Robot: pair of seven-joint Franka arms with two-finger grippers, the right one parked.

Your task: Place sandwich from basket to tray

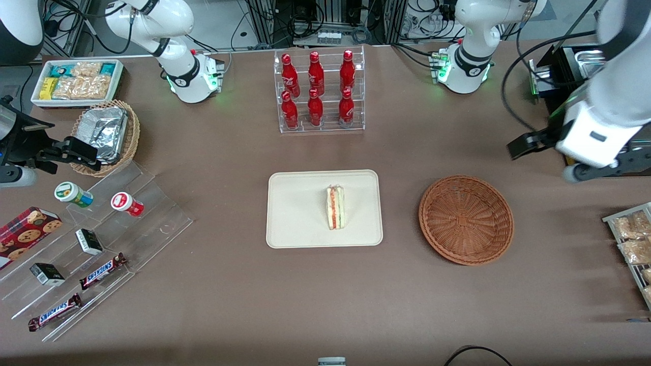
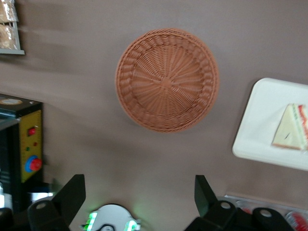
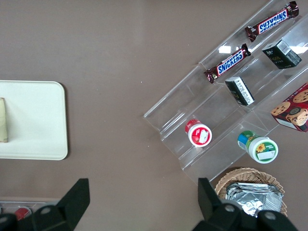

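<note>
We see a clear rack holding six red soda bottles. Toward the parked arm's end, a tan wicker basket holds foil packets, and two Snickers bars lie on clear acrylic steps near a cookie box.

Robotics lab, dressed as a mock snack shop. Brown tabletop carries two white arm bases with green status lights; cable bundles and metal racking crowd the floor past its edge. Shop props: clear tiered stand of red bottles, acrylic stepped display with candy bars (Snickers labels legible), control box with red button.
</note>
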